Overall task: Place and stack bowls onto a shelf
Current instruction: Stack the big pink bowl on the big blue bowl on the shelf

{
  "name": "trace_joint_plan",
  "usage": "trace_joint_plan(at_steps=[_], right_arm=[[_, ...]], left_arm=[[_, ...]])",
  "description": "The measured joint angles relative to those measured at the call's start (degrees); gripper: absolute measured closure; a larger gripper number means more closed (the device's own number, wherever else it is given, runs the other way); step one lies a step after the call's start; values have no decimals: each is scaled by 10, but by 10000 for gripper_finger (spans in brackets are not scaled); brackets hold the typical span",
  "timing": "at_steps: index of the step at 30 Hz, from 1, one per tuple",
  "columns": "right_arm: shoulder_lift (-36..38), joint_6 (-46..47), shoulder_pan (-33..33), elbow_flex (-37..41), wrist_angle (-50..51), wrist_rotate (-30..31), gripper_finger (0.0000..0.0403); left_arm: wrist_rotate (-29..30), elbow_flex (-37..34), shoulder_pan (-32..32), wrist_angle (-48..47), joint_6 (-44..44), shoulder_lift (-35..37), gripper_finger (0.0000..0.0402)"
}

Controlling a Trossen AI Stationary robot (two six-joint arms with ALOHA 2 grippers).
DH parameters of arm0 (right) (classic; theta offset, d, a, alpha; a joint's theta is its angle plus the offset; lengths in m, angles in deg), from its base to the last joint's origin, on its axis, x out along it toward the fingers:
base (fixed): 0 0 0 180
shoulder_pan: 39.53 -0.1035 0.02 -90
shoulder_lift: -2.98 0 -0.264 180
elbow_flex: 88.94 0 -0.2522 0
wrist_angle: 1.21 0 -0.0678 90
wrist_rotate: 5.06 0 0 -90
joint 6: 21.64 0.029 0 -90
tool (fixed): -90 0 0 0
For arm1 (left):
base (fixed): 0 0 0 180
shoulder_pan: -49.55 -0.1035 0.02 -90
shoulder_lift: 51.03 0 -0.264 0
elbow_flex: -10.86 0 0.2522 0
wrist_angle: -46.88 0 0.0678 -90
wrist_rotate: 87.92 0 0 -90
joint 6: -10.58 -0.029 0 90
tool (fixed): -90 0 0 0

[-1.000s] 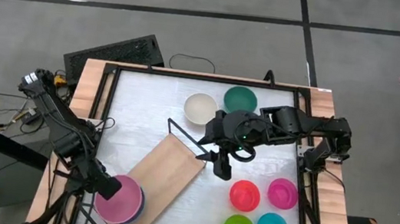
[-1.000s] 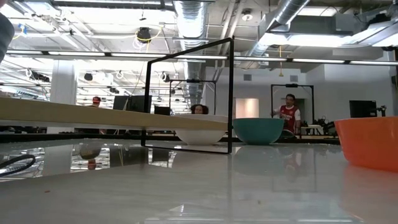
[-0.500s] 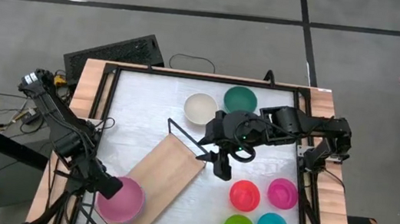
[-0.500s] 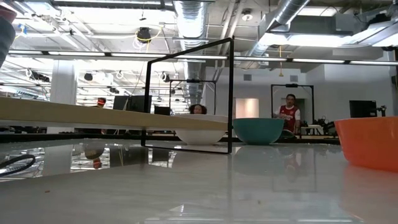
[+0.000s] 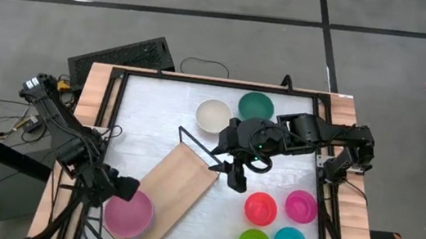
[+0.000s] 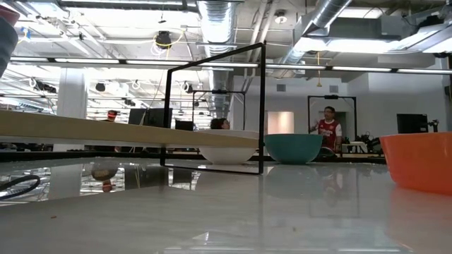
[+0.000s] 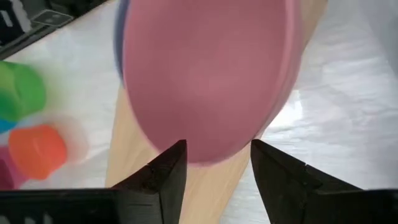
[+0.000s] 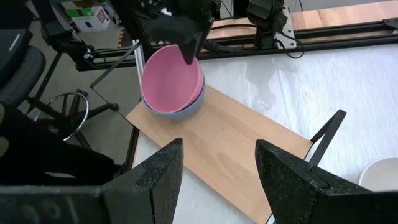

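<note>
light pink bowl (image 5: 129,213) nested in navy bowl (image 8: 184,111) on shelf (image 5: 175,189) near-left end. left claw (image 5: 123,187) beside it, parted, empty. right claw (image 5: 235,174) mid-tabletop, wide, empty. six bowls left.

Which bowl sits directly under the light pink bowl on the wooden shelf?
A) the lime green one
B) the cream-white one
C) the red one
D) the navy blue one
D: in the right wrist view the light pink bowl is nested in a blue bowl whose rim peeks out beneath it, at the end of the shelf.
</note>
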Motion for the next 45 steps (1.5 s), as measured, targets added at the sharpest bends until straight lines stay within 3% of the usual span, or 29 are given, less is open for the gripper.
trace_joint_plan(at_steps=[6,13,19,26,29,34,45], right_arm=[[0,0,-4,0,0,-1,178],[0,1,-9,0,0,-1,178],[0,-3,-7,0,0,-1,178],[0,-4,-7,0,12,-1,178],[0,-4,-8,0,26,-1,178],[0,-4,-8,0,30,-1,178],[0,-20,-2,0,30,-1,178]], left_arm=[[59,22,0,-30,27,0,238],[171,40,0,-35,162,0,238],[188,66,15,-2,339,0,244],[279,104,29,25,638,0,255],[252,120,34,32,768,6,261],[171,124,47,71,880,18,267],[171,72,129,115,1051,18,268]])
